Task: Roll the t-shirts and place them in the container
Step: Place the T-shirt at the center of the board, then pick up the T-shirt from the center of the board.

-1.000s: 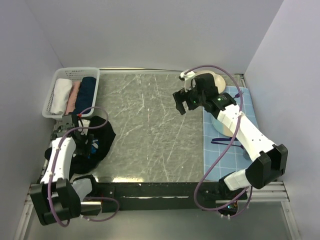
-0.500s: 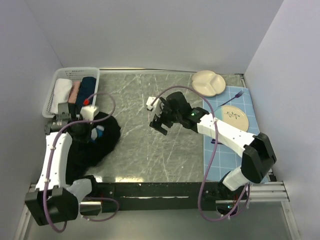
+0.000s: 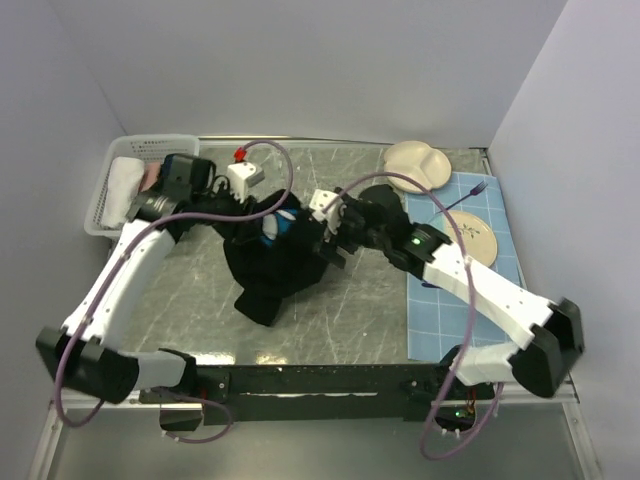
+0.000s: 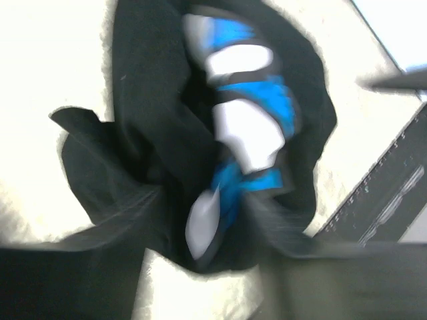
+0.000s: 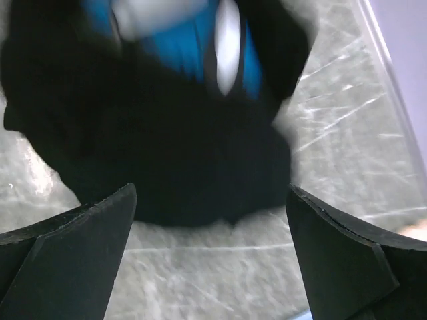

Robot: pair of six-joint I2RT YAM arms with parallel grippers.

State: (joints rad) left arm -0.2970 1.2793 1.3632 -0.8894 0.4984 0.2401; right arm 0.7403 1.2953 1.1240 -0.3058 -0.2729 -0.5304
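Observation:
The black t-shirt (image 3: 272,268) lies crumpled mid-table, its white-and-blue print (image 3: 283,222) facing up. My left gripper (image 3: 258,212) reaches in from the left over the shirt's top edge. In the left wrist view the cloth (image 4: 147,140) bunches at the tips of that gripper (image 4: 203,270). Its jaws stand partly apart and motion blur hides whether they pinch the cloth. My right gripper (image 3: 335,243) stands open at the shirt's right side. In the right wrist view its fingers (image 5: 73,247) spread wide, just short of the shirt's edge (image 5: 167,153).
A white basket (image 3: 112,160) with rolled cloths sits at the back left. On the right, a blue mat (image 3: 440,300) carries a plate (image 3: 470,237) and a fork (image 3: 462,197). A divided dish (image 3: 420,165) stands behind it. Walls close in on three sides.
My left arm has swung from the table's left edge toward the back middle, bringing the t-shirt with it. The shirt now lies beside my right gripper, which has also shifted.

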